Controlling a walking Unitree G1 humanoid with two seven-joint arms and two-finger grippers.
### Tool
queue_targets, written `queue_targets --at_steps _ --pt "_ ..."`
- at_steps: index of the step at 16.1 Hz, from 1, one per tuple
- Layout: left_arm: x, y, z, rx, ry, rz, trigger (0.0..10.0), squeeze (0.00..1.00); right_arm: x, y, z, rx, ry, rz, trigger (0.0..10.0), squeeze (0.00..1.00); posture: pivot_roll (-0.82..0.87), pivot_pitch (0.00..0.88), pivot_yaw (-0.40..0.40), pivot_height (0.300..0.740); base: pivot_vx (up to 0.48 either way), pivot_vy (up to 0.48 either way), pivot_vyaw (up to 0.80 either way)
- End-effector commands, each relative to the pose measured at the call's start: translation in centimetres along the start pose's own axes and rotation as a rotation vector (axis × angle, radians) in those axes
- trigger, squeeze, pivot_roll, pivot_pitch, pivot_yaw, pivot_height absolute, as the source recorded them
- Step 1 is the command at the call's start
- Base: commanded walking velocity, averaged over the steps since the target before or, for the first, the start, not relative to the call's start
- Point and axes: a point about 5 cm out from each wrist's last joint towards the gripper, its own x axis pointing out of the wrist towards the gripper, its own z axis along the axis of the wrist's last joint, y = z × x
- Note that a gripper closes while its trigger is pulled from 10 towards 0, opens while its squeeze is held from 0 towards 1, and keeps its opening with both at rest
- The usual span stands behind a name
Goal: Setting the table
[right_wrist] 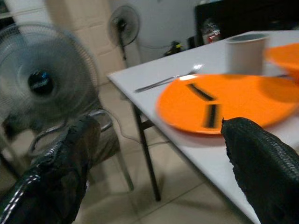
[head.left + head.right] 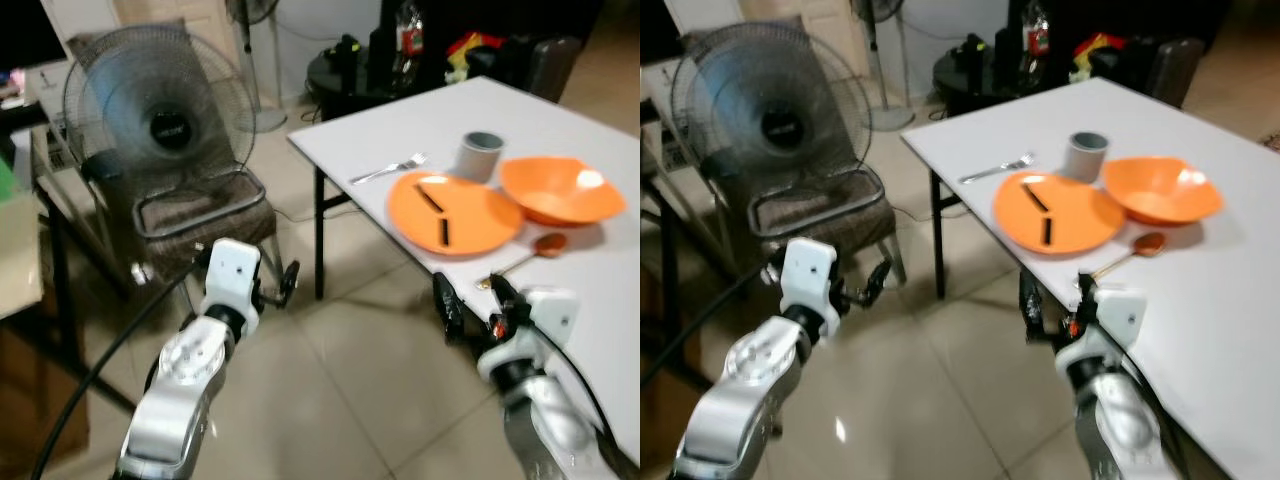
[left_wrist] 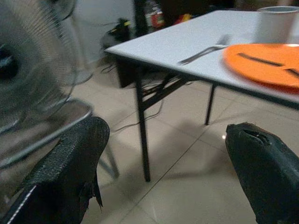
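White table [image 2: 560,110] (set), tiled floor [image 2: 340,370]

my head eyes look down over the white table [image 2: 470,110] corner; both wrist cameras face it from just above its level (sharing the orange plate [image 1: 224,100]).

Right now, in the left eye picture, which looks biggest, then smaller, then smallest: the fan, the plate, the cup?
1. Fan, though it sits farther from the camera.
2. Plate.
3. Cup.
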Motion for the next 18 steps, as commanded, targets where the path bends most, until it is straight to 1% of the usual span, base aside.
queue_targets --at_steps 1,3,4,5,6,8,10,11,12,13,15,16,18 --pt "-0.5 1.0 -0.5 0.006 0.027 0.040 10.0 0.00 0.6 0.5 0.0 -0.003 -0.006 0.050 10.0 0.00 0.00 0.000 0.015 0.740 0.000 0.000 0.80" --pt "-0.9 1.4 -0.2 0.002 0.027 0.052 10.0 0.00 1.7 0.3 -0.5 -0.012 0.004 0.083 10.0 0.00 0.03 0.000 0.005 0.740 0.000 0.000 0.80" --pt "-1.6 1.5 0.2 -0.023 0.029 0.069 10.0 0.00 2.9 0.2 -1.3 -0.015 0.017 0.115 10.0 0.00 0.05 0.000 0.007 0.740 0.000 0.000 0.80" --pt "-2.3 1.4 0.5 -0.028 0.027 0.072 10.0 0.00 4.0 0.1 -1.9 -0.025 0.027 0.137 10.0 0.00 0.05 0.000 0.013 0.740 0.000 0.000 0.80" --pt "-2.9 1.3 0.6 -0.022 0.027 0.082 10.0 0.00 4.8 0.0 -2.1 -0.022 0.032 0.145 10.0 0.00 0.06 0.000 0.013 0.740 0.000 0.000 0.80" --pt "-3.4 1.6 0.8 -0.017 0.026 0.127 10.0 0.00 6.0 -0.2 -1.8 -0.003 0.024 0.146 10.0 0.00 0.09 0.000 0.000 0.740 0.000 0.000 0.80" --pt "-3.7 2.0 0.7 -0.029 0.030 0.166 10.0 0.00 6.4 -0.4 -1.4 0.005 -0.002 0.152 10.0 0.00 0.08 0.000 -0.008 0.740 0.000 0.000 0.80" --pt "-3.3 2.0 0.1 -0.031 0.044 0.162 10.0 0.00 6.5 -0.3 -1.3 0.023 -0.015 0.147 10.0 0.00 0.07 0.000 -0.010 0.740 0.000 0.000 0.80" --pt "-3.1 2.0 -0.1 -0.032 0.047 0.160 10.0 0.00 6.6 -0.3 -1.3 0.024 -0.017 0.148 10.0 0.00 0.07 0.000 -0.010 0.740 0.000 0.000 0.80" --pt "-2.7 2.0 -0.7 -0.038 0.059 0.176 10.0 0.00 6.4 -0.1 -1.4 0.022 -0.017 0.153 10.0 0.00 0.05 0.000 -0.005 0.740 0.000 0.000 0.80" --pt "-2.6 1.5 -0.6 -0.048 0.049 0.166 10.0 0.00 6.0 0.0 -1.6 0.018 -0.007 0.160 10.0 0.00 0.05 0.000 -0.012 0.740 0.000 0.000 0.80" --pt "-2.4 1.4 -0.7 -0.032 0.046 0.159 10.0 0.00 5.7 -0.3 -1.7 0.020 -0.002 0.144 10.0 0.00 0.05 0.000 -0.017 0.740 0.000 0.000 0.80" --pt "-2.0 1.6 -0.9 -0.019 0.046 0.166 10.0 0.00 5.2 -0.6 -1.6 0.043 0.002 0.113 10.0 0.00 0.03 0.000 -0.010 0.740 0.000 0.000 0.00"
